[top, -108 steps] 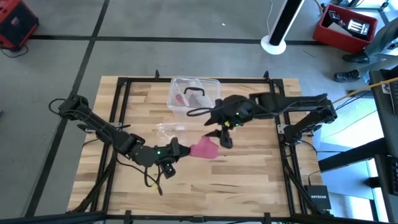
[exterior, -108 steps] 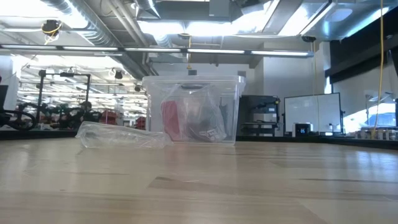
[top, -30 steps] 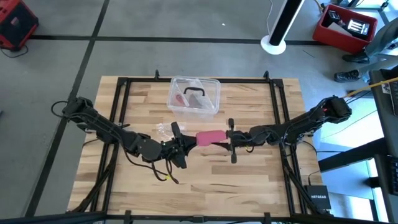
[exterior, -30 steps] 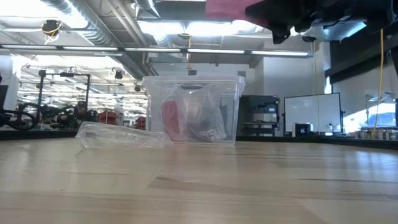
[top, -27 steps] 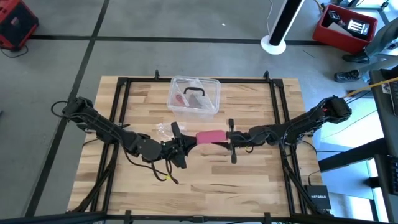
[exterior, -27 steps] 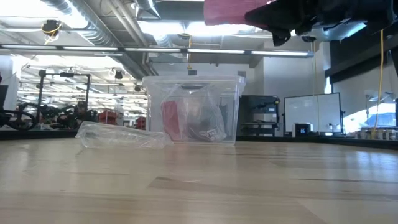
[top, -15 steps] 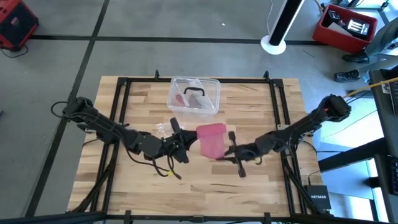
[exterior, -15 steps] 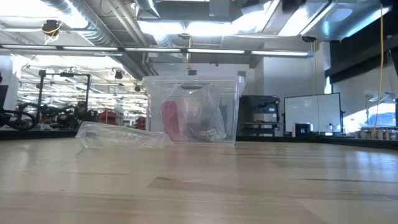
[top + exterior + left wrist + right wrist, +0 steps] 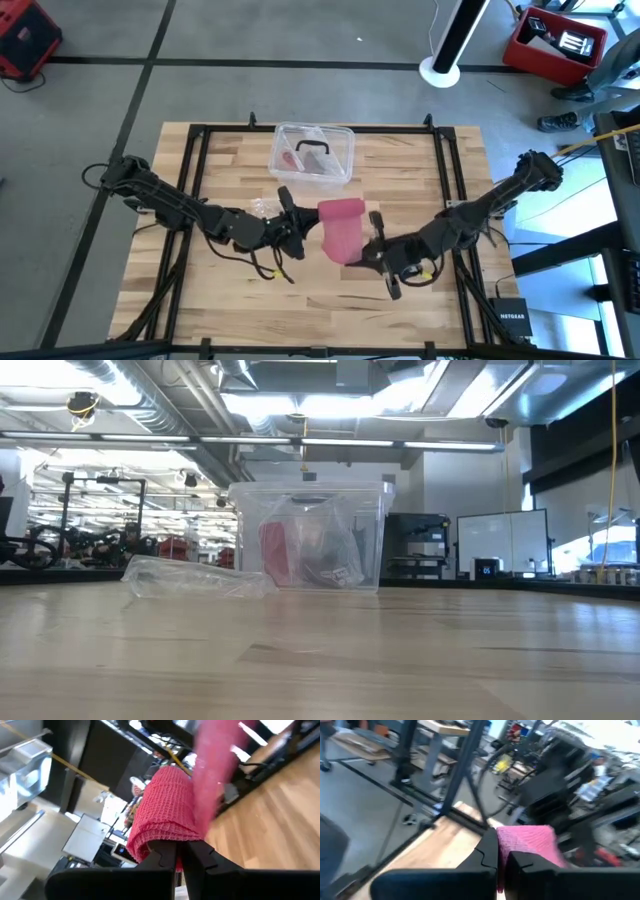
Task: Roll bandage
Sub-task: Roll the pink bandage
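**Bandage held between both grippers above worktop centre**

High view: bandage hung as a pink strip mid-worktop, left gripper at its upper-left edge, right gripper at its lower end. Clear box sat behind, wrapper just left.

Low view: only box and wrapper showed.

Left wrist view: fingers pinched together on bandage.

Right wrist view: fingers clamped on bandage.
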You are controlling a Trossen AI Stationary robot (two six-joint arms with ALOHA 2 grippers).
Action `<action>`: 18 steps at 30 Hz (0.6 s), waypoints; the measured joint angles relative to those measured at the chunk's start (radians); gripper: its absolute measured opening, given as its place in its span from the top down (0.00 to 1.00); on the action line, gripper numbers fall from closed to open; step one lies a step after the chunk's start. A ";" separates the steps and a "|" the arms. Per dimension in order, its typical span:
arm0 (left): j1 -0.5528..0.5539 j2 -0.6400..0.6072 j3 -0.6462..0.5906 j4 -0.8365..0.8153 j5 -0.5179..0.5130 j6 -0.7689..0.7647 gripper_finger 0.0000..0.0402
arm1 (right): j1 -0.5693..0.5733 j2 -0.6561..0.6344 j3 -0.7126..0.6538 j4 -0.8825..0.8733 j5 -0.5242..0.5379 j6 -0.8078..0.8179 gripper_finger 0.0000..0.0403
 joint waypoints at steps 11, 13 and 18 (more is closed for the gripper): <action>-0.092 0.038 0.002 -0.025 0.035 0.059 0.99 | -0.088 -0.001 0.234 -0.242 0.223 -0.029 0.99; -0.112 0.039 0.001 -0.018 0.034 0.093 0.99 | -0.134 -0.002 0.234 -0.302 0.205 0.048 0.99; -0.140 0.039 -0.001 -0.007 0.032 0.172 0.99 | -0.228 0.022 0.235 -0.443 0.043 0.269 0.99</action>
